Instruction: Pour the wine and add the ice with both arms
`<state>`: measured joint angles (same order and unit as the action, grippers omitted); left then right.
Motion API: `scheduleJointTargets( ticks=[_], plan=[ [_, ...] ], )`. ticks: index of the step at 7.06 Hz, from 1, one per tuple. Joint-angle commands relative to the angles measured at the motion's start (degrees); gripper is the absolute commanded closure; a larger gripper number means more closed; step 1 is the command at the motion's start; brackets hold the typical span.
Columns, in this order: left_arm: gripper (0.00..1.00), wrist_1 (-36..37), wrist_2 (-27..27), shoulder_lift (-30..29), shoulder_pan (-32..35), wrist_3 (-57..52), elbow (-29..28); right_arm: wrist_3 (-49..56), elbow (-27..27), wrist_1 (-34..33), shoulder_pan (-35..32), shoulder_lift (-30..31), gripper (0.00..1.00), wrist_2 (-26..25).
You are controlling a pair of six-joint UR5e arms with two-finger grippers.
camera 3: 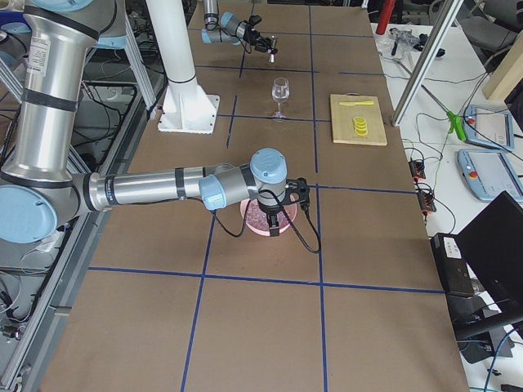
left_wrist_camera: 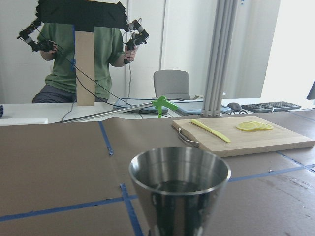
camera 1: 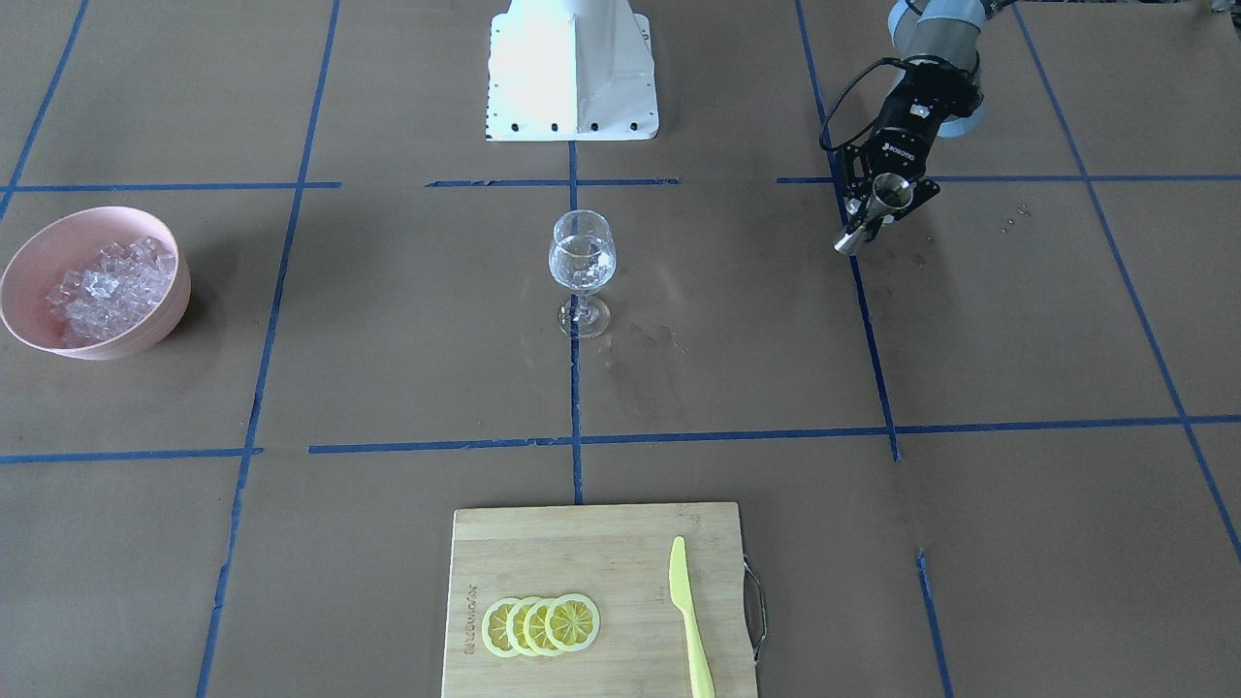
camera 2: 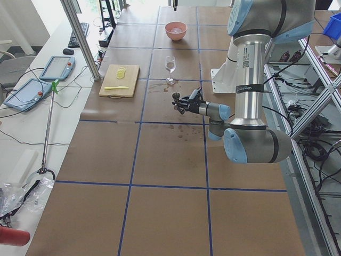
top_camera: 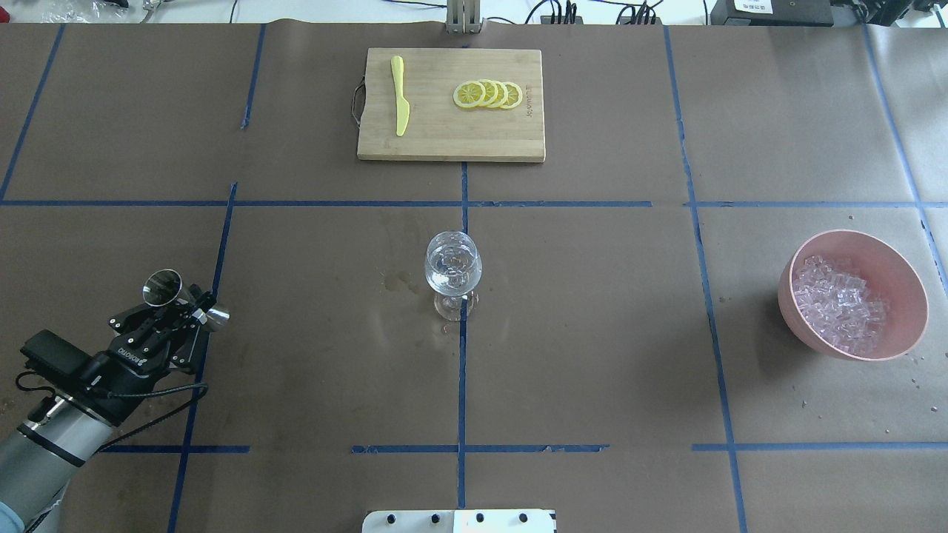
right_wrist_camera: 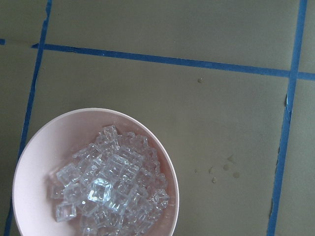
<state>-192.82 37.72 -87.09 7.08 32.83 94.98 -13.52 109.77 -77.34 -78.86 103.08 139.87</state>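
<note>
- Steel jigger, at the table's left in the overhead view: the left gripper clamps it at the waist, fingers closed tight against it. Its wide mouth is uppermost and its long axis leans off vertical. It is held over the brown paper, well apart from the glass.
- Wine glass, centre, stands upright on the blue tape line, stem vertical. The wine sits low in its bowl, a small clear pool.
- Bamboo board, beyond the glass, carries a yellow knife and overlapping lemon slices.
- Pink bowl, right, is heaped with the ice.
- Right gripper points straight down over that bowl and shows in the side view only; its jaws are wide open.
</note>
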Motion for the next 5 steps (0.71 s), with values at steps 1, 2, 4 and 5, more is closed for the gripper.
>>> scheduleJointTargets(
  ticks=[1,2,4,5],
  plan=[
    [1.00,7.87,1.47,-3.87,1.97,-2.77,5.81,0.16,0.01,0.08,-0.06,-0.16,0.00,-0.12],
    [1.00,14.33,8.01,-4.49,4.15,-3.56,10.71,0.34,0.01,0.08,0.02,-0.16,0.00,-0.21],
    [1.00,23.78,10.36,-4.58,4.61,-15.23,16.38,0.34,0.01,0.08,-0.06,0.01,0.00,-0.29],
    [1.00,23.80,10.36,-4.76,4.18,-15.26,14.47,0.34,0.01,0.08,-0.06,0.01,0.00,-0.29]
  ],
)
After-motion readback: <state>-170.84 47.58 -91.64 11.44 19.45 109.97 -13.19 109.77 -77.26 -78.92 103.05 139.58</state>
